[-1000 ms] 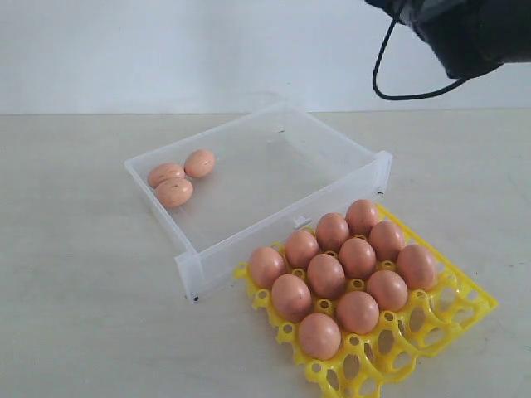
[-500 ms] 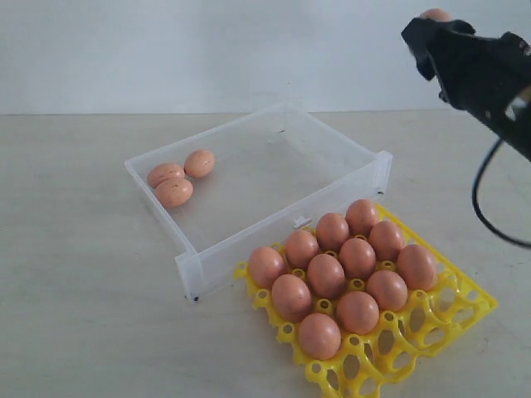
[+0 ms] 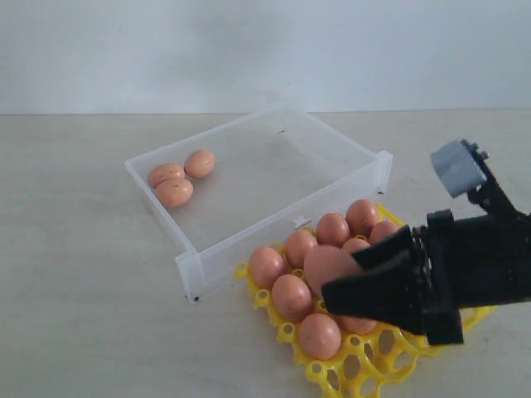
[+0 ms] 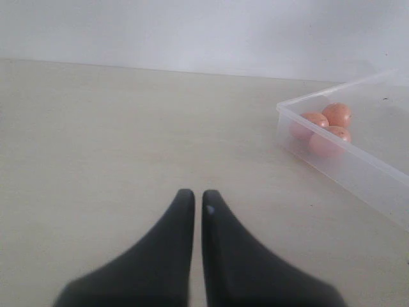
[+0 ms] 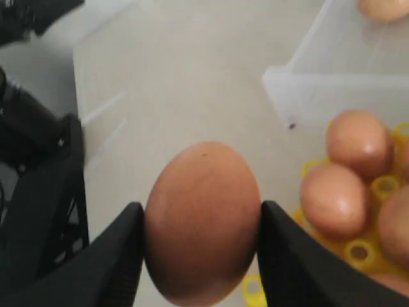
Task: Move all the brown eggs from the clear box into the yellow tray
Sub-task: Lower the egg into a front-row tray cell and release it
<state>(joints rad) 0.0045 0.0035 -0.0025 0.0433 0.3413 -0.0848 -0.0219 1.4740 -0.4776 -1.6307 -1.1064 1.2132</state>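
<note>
- The right gripper (image 5: 200, 214) has come down from high over the bench's right side to just above the bright yellow plastic lattice egg tray (image 3: 353, 371). Its jaws clamp one smooth brown egg (image 3: 326, 264) by its sides.
- This egg is therefore at the placing step, probably done once it reaches a free cup.
- Seated eggs (image 3: 290, 297) crowd beneath it. Open cups show only along the tray's near edge, so it likely must shift there to avoid knocking neighbours.
- Three brown eggs (image 3: 176, 181) wait in the far left corner of the shallow clear plastic box (image 3: 249, 247), just beside the tray.
- The left gripper (image 4: 197, 198) hovers over the bare pale bench (image 3: 83, 315), jaws closed on nothing.
</note>
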